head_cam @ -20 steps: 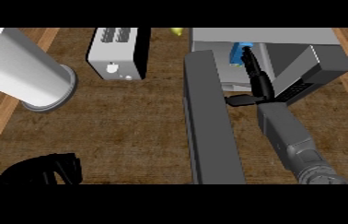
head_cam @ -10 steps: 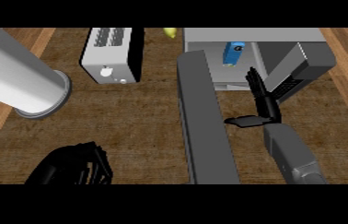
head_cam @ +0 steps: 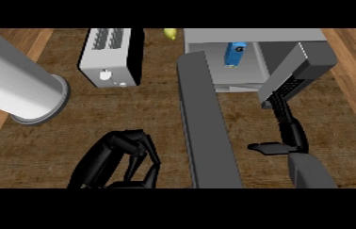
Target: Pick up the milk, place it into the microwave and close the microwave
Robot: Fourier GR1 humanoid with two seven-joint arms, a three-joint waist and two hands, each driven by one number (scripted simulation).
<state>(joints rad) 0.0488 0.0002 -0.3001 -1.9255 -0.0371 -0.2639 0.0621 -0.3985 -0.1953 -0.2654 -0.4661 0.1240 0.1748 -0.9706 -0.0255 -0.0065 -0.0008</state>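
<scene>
The blue milk carton (head_cam: 235,54) stands inside the open microwave (head_cam: 292,39) at the top right. The microwave's grey door (head_cam: 207,124) swings out toward me, running down the middle of the view. My right hand (head_cam: 289,129) is to the right of the door and below the microwave's opening, fingers straight and pointing up, thumb out to the left, holding nothing. My left hand (head_cam: 124,158) sits at the lower left, left of the door, with its fingers curled and nothing in them.
A white toaster (head_cam: 111,57) stands at the upper left. A large grey cylinder (head_cam: 28,89) lies at the far left. A yellow object (head_cam: 170,33) peeks out behind the microwave's left corner. The wooden counter (head_cam: 139,110) shows between them.
My right hand has drawn back out of the microwave toward me, leaving the milk inside. My left hand has risen further into view at the lower left.
</scene>
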